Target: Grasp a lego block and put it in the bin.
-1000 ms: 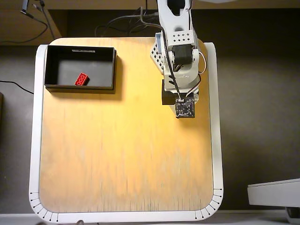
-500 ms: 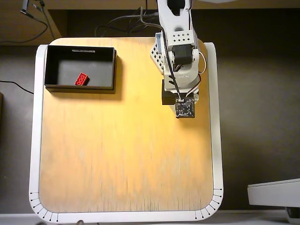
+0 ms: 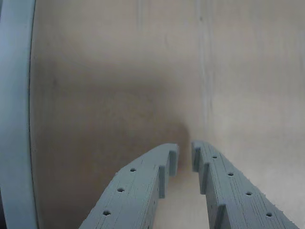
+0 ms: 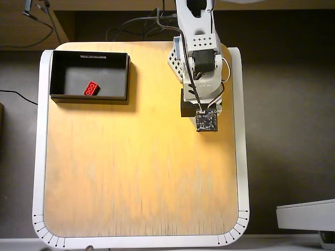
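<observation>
Empty and nearly closed, the gripper [image 3: 183, 153] shows in the wrist view as two grey fingertips with only a thin slit between them, hanging over bare wooden table [image 3: 119, 95] with its white rim at the left edge. Only the overhead view shows the rest: the arm [image 4: 199, 63] hides the gripper, while well off to its left the bin [image 4: 90, 54] holds the lego block [image 4: 91, 88], a small red studded brick lying on the floor near the front wall.
</observation>
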